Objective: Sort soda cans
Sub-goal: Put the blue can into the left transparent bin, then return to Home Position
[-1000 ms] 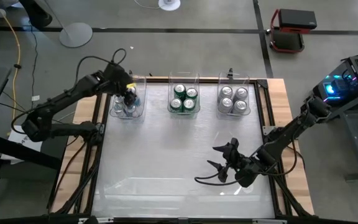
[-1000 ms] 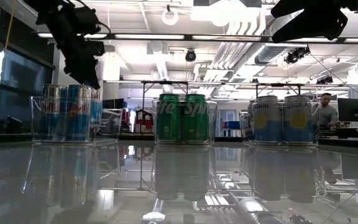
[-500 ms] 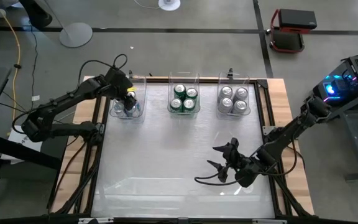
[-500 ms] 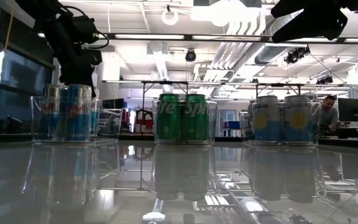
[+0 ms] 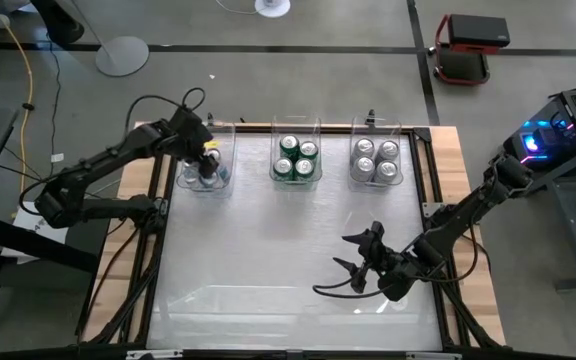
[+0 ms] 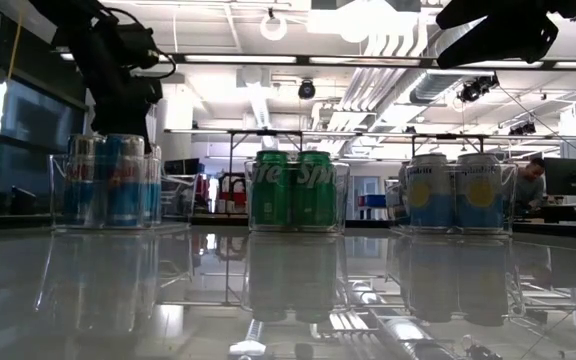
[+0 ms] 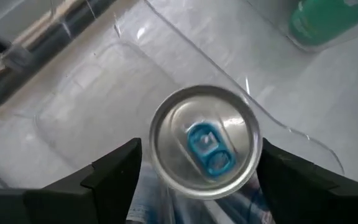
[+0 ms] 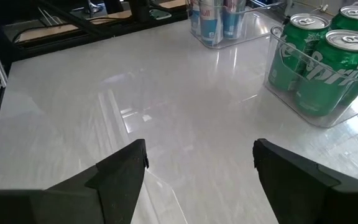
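Glossy white, the bench [image 5: 268,230] carries three clear plastic bins in a row along its far edge: the left bin [image 5: 230,150] by the far left corner, the middle bin [image 5: 296,128], and the right bin [image 5: 376,125] toward the far right corner.

The left tool [image 5: 206,158] hangs over the left bin. Its fingers are spread on either side of a blue-tabbed can [image 7: 205,142] that stands upright inside the bin, and a gap shows on both sides, so it looks like a can just set down rather than one being held. To do this step well, the tool should rise straight up with its fingers wide, so that neither finger catches the can's rim or nudges the cans beside it or the thin bin wall.

The right tool [image 5: 353,252] waits over the bench toward its near edge, right of the middle, with its fingers spread and nothing between them.

By count there are three bins. The middle bin holds four green cans [image 5: 288,167] and the right bin holds four silver cans [image 5: 365,167]. The silver-and-blue cans in the left bin are partly hidden under the arm, so their number cannot be told. No can stands loose on the bench.
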You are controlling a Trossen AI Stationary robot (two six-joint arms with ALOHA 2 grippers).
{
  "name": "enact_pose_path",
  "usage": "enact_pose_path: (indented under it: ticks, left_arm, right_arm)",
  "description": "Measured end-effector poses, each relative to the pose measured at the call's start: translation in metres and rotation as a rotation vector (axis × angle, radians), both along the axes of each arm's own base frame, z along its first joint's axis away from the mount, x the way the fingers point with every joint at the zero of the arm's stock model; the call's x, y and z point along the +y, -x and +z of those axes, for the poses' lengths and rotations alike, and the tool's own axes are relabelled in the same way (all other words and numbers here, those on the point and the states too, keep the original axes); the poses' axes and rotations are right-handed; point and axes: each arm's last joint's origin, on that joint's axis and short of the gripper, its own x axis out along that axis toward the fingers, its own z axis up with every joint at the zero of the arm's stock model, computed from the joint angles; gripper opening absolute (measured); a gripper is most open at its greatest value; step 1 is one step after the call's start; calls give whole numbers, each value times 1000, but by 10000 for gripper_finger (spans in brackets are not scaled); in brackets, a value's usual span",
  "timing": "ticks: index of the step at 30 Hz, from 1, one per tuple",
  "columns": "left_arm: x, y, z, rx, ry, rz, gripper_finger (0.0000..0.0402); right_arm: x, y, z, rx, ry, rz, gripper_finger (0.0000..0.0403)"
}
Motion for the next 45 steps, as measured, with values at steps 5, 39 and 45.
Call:
enact_pose_path:
  ticks: [5,39,45]
  left_arm:
    - [-1,1,22,-3,-6,0,295]
    - [-122,95,42,-854,-462,-141,206]
    - [-123,96,43,-876,-509,-168,188]
  right_arm:
    - [0,0,0,-1,-4,0,287]
    - [-128,77,12,-584,85,473,12]
    - [-144,93,-5,-621,95,414,2]
